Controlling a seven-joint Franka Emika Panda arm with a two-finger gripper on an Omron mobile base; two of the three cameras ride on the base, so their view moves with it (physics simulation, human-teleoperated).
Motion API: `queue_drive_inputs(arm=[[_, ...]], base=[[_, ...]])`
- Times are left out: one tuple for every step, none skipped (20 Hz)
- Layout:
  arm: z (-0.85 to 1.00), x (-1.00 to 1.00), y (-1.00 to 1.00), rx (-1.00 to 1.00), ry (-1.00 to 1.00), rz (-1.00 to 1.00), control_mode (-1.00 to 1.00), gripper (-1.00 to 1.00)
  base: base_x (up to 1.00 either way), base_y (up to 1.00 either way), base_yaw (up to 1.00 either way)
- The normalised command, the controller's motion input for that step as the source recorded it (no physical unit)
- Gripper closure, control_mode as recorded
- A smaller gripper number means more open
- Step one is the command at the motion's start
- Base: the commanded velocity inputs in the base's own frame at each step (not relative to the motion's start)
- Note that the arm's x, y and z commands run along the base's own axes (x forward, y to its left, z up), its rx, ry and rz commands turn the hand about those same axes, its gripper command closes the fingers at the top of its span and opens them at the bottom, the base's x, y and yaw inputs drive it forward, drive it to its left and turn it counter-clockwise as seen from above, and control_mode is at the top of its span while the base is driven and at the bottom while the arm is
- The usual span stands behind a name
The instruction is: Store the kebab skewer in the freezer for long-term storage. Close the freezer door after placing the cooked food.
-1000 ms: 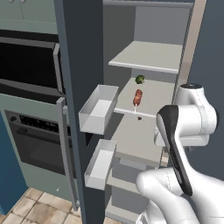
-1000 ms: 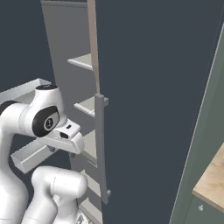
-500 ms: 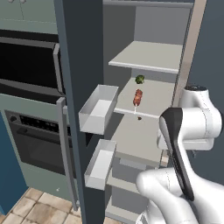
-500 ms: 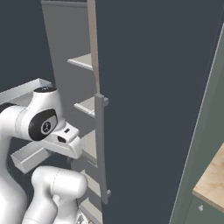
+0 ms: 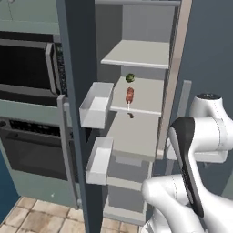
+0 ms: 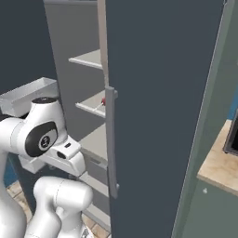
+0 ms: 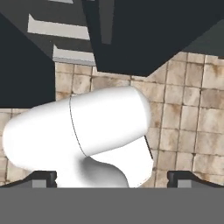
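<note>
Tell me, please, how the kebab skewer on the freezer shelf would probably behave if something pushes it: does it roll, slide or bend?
The kebab skewer lies flat on a smooth pale shelf, so it would likely slide easily. Its lumpy meat chunks should keep it from rolling far. The thin stick looks stiff but probably fragile; the round green item beside it seems more apt to roll.

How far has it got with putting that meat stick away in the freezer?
The storing part looks done: the kebab skewer lies on a shelf inside the freezer, beside a small round green item. The gripper, with its fingertips wide apart, holds nothing and points down at the floor tiles. What's left is shutting the freezer door, which stands wide open with its white bins showing.
</note>
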Motion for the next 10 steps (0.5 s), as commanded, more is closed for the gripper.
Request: queue_drive_inputs(arm=[[0.0,0.0,0.0,0.0,0.0,0.0,1.0,-1.0],[0.0,0.0,0.0,0.0,0.0,0.0,1.0,-1.0],[0.0,0.0,0.0,0.0,0.0,0.0,1.0,-1.0],[0.0,0.0,0.0,0.0,0.0,0.0,1.0,-1.0],[0.0,0.0,0.0,0.0,0.0,0.0,1.0,-1.0],[0.0,0.0,0.0,0.0,0.0,0.0,1.0,-1.0],[0.0,0.0,0.0,0.0,0.0,0.0,1.0,-1.0],[0.0,0.0,0.0,0.0,0.0,0.0,1.0,-1.0],[0.0,0.0,0.0,0.0,0.0,0.0,1.0,-1.0],[0.0,0.0,0.0,0.0,0.0,0.0,1.0,-1.0]], base=[[-0.26,0.01,-0.32],[-0.21,0.05,-0.32],[-0.12,0.09,-0.31],[-0.08,0.14,-0.3],[0.0,0.08,-0.33],[0.0,0.06,-0.38],[-0.07,0.07,-0.4],[-0.14,0.1,-0.41],[-0.19,0.13,-0.41],[-0.19,0.24,-0.4]])
